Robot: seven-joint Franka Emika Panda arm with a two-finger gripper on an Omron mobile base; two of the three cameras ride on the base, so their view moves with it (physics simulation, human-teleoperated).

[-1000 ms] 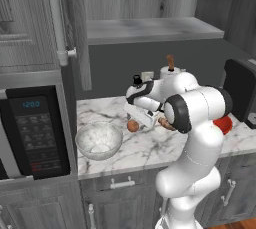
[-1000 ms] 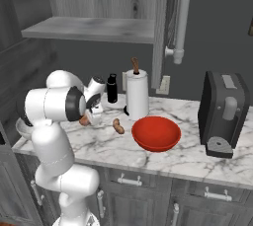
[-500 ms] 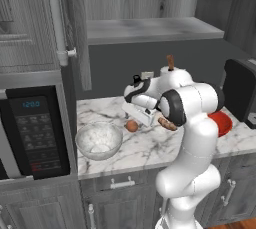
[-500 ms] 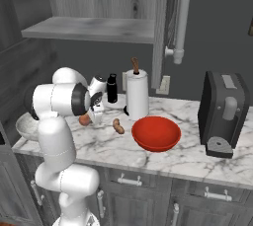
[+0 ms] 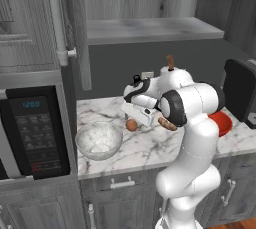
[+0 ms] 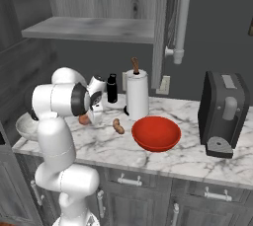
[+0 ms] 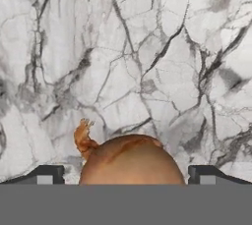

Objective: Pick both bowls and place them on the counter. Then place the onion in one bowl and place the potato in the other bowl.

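**Gripper straddling the onion, both bowls already on the counter**

So the gripper is down low over the counter with its jaws spread wide, and in the hand view the onion sits right between the two dark fingertips, with a gap on each side, so nothing is pinched. You can see the little curled stem tuft sticking up off its left side against the marble.

From the left base view, the onion is on the counter just beside the white hand, roughly mid-depth and toward the left half of the worktop. The marble-patterned bowl stands near the front left corner of the counter, right next to the microwave, and looks empty. The potato lies on the counter between the onion and the red bowl, close to the red bowl's left rim but apart from it. The red bowl is near the front edge, toward the middle in the right base view, and it also has nothing in it.

Behind them along the back edge there's a paper towel roll on its holder, with a small dark bottle just beside it. A dark coffee machine stands toward the right end of the counter.
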